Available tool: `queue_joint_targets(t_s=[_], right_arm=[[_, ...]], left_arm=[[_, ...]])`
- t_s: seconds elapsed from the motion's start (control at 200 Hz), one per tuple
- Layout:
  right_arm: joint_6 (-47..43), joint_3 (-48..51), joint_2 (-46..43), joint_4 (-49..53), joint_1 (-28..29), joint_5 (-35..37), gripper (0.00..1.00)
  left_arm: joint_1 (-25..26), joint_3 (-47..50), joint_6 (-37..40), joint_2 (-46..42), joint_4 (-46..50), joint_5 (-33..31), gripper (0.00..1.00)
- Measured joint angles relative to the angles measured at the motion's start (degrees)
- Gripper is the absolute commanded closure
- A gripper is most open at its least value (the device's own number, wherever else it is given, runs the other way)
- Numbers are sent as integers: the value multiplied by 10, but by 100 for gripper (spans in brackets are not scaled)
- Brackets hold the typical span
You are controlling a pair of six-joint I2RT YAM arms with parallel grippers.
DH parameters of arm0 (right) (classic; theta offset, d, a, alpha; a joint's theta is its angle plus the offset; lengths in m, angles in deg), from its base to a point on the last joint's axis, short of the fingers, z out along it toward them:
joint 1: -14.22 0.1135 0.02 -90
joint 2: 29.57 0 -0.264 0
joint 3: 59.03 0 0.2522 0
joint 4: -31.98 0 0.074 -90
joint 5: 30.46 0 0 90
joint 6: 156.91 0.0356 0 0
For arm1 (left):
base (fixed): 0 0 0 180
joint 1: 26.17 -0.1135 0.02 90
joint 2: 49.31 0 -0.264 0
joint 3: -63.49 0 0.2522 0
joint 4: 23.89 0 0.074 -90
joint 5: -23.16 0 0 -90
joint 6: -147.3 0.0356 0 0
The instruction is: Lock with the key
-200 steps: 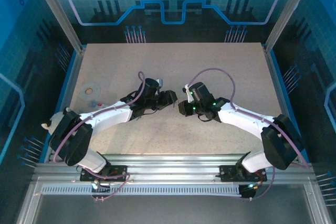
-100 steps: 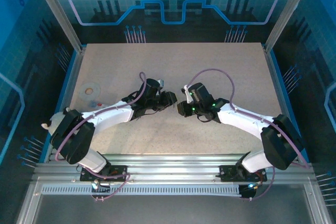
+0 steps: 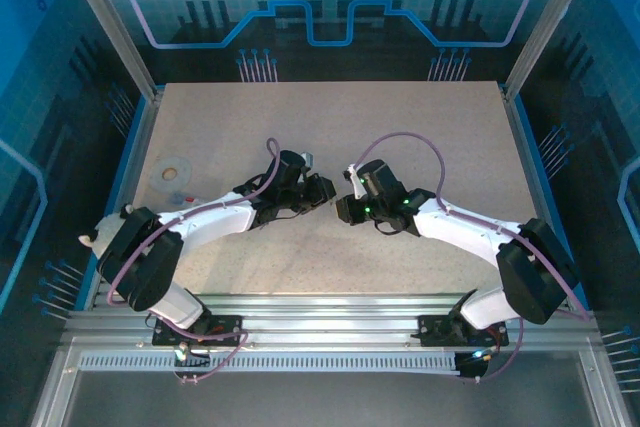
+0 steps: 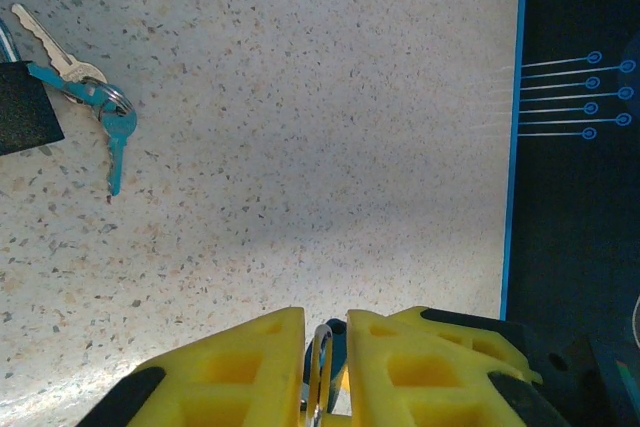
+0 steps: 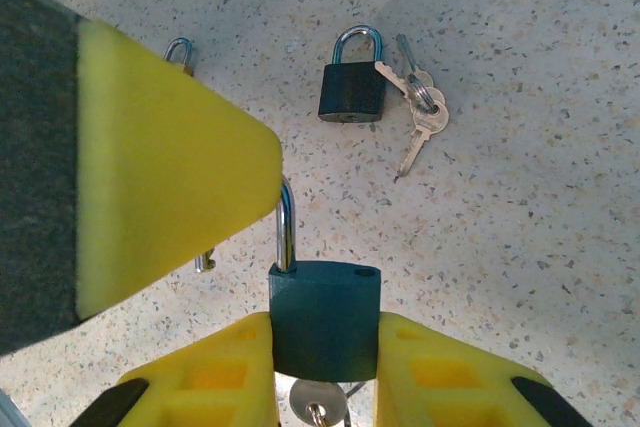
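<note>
The scene is a blue-lit cabinet with clear walls, and inside it stands a beige speckled table [image 3: 400,117]. In the top camera the two arms reach toward each other at the middle of the table. The left gripper [image 3: 324,190] and the right gripper [image 3: 345,209] meet there, just beside each other, and what is between their fingers is too small to tell from here. At the left side of the table lies a pale flat ring [image 3: 172,169], well apart from them. In the left wrist camera the yellow fingers [image 4: 240,372] of the left gripper are still closing on a thin steel shackle [image 4: 320,362], which stands in the narrow gap between them. At the left edge of this view a black padlock [image 4: 22,107], not the held one, lies on the table with a bunch of silver and blue keys [image 4: 100,102] touching it. In the right wrist camera the right gripper is clamped on the body of a dark blue-green metal padlock [image 5: 325,317]. One leg of the shackle sits in this body and the other hole on top is empty, so the padlock is open. Under the body, between the fingers, a silver key [image 5: 318,409] shows, and it seems to be in the keyhole. By my judgement the inserting is done, but the left gripper is still grasping. What is left after that is to press the shackle into the body and to turn the key.
</note>
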Motion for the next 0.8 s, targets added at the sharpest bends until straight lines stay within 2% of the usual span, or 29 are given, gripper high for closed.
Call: queue_joint_targets(t_s=[0.385, 0.801], right_arm=[[0, 3, -3, -2, 1, 1, 77], [0, 7, -5, -7, 1, 0, 73]], left_arm=[[0, 0, 3, 1, 1, 4, 100], [0, -3, 2, 1, 6, 7, 100]])
